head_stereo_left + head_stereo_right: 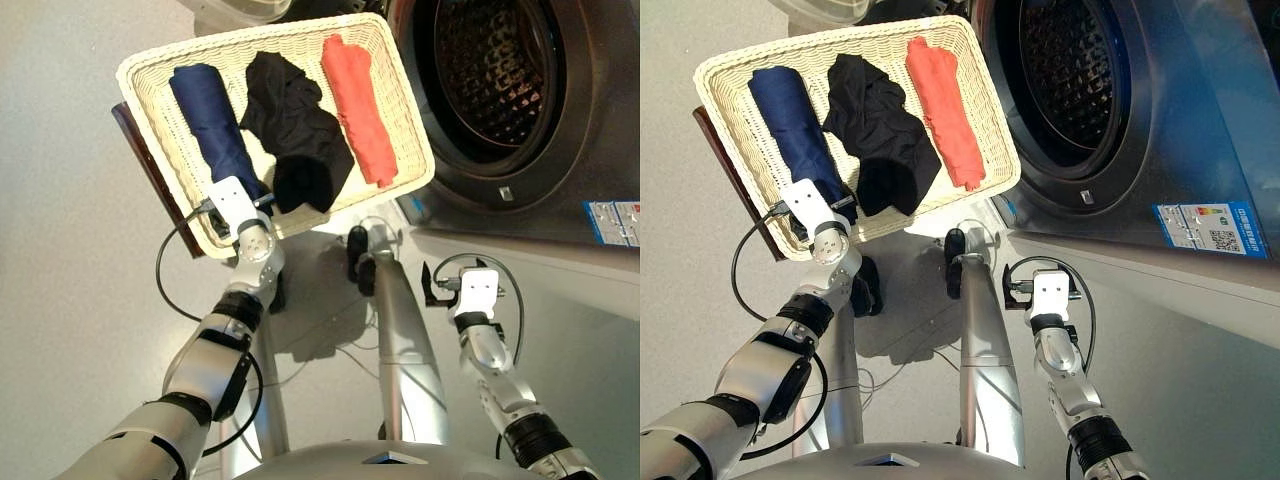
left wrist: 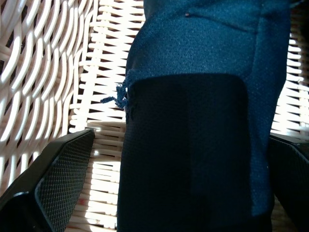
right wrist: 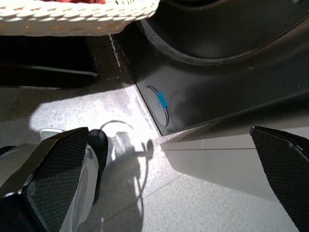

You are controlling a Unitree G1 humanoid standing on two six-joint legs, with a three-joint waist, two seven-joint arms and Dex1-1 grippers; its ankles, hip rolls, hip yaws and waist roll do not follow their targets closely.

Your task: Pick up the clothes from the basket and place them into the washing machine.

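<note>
Hovering right over the near end of the navy blue garment [image 1: 212, 118], left gripper [image 2: 159, 193] with fingers spread wide, straddling the roll, not pinching yet. Lying lengthwise in the left part of the basket [image 1: 405, 95], long axis running straight away from the claw toward upper left. Idling lower right, right gripper [image 3: 164, 183] open, empty, nearer the washing machine [image 1: 500, 90].

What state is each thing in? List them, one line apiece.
Navy garment: rolled, in basket, between open left gripper fingers.
Black garment: crumpled, in basket.
Coral garment: rolled, in basket.
Basket: holds all three.
Washing machine: drum open.
Right gripper: open, empty.
</note>
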